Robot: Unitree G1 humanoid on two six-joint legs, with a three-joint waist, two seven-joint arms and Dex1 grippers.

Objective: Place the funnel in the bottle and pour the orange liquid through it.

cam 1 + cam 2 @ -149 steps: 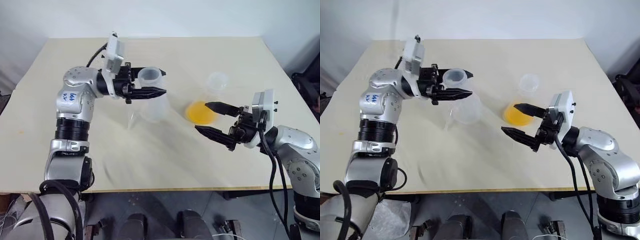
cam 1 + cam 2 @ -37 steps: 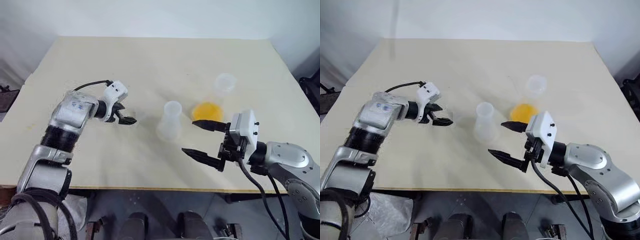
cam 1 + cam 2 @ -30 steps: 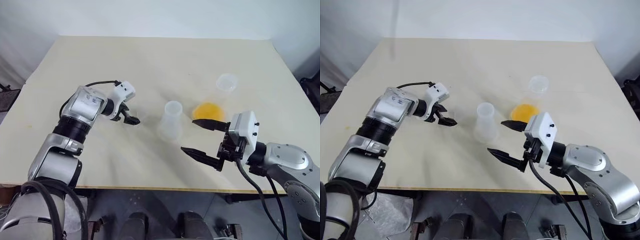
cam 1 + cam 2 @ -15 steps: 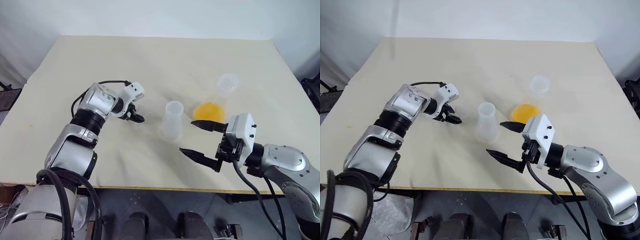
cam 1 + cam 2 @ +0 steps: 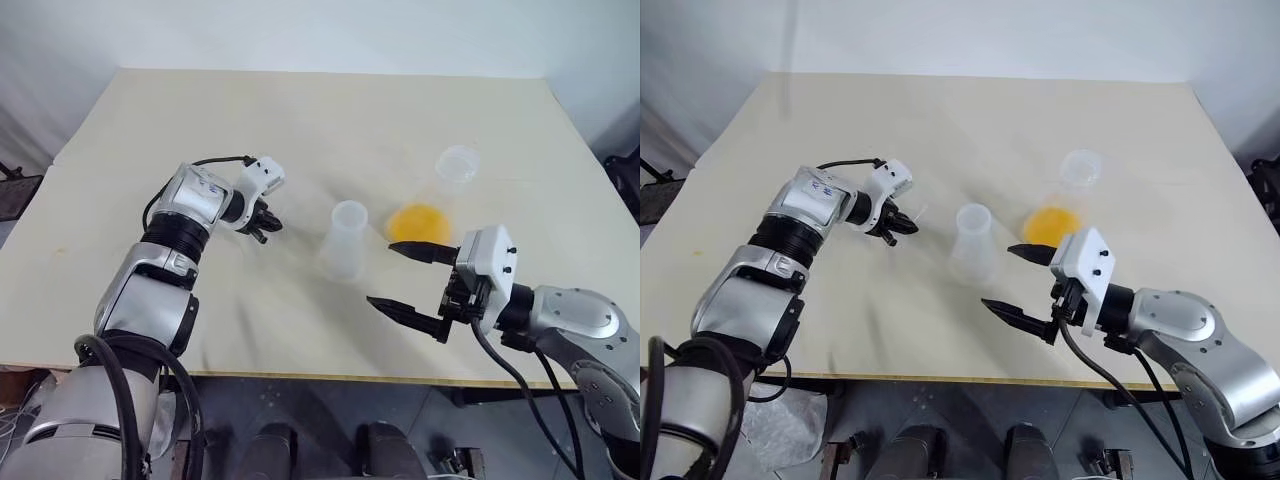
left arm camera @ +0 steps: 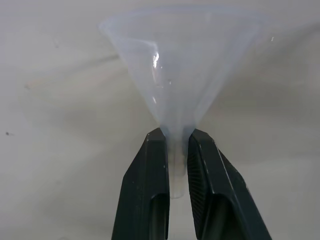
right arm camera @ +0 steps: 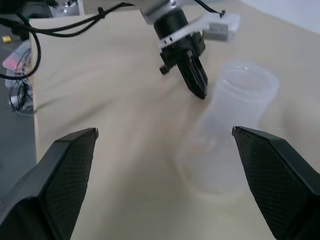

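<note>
Now the funnel (image 6: 182, 75) is pinched by its stem in the left pincer (image 6: 175, 150) — the right pincer (image 5: 408, 277) is spread wide, lower right.

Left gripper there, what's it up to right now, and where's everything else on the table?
The left gripper is shut on the stem of the funnel, low over the table. The bottle stands empty and upright mid-table, nothing in its neck yet. The orange liquid sits in the long-necked flask beside it. The right gripper hangs open, holding nothing.
</note>
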